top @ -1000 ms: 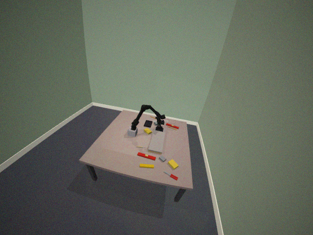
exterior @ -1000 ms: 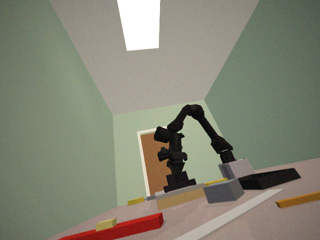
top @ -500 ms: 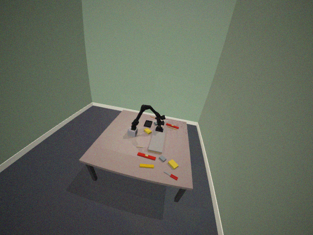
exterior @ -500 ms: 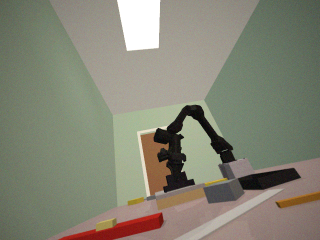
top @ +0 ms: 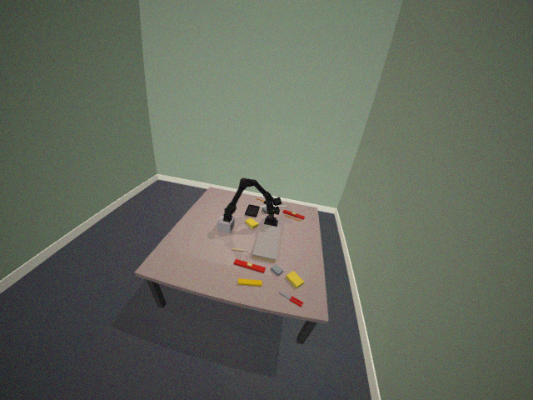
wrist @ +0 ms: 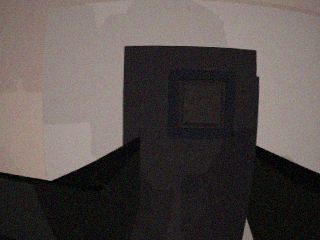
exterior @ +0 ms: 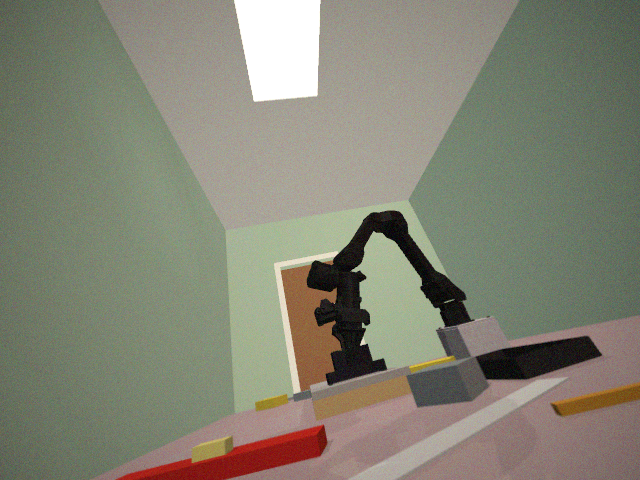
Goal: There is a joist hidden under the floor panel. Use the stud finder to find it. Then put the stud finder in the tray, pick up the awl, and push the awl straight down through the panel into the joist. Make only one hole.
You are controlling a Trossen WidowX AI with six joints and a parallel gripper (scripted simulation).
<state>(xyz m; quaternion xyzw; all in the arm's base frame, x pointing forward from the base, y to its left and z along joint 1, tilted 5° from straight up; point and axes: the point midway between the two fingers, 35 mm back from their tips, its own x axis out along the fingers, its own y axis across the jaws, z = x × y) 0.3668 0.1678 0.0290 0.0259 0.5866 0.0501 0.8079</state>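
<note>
My gripper [top: 271,214] [exterior: 351,342] [wrist: 198,145] points down and is shut on the dark stud finder [top: 271,222] [exterior: 356,365] [wrist: 150,100]. The stud finder is upright at the far end of the pale grey floor panel [top: 266,244] [wrist: 290,75], on it or just above it. Its square window shows dark inside a dark blue border in the wrist view. The black tray [top: 251,210] [exterior: 522,361] lies at the back, left of the panel. A thin tan piece [top: 239,249] left of the panel's near end may be the awl; it is too small to tell. The joist is hidden.
Red levels [top: 249,266] [top: 294,214] lie near and behind the panel. Grey blocks [top: 276,269] [exterior: 439,384], yellow blocks [top: 295,279] [top: 251,222], a yellow bar [top: 250,282] and a red-handled tool [top: 296,301] lie around it. A pale strip [exterior: 454,431] lies at the back.
</note>
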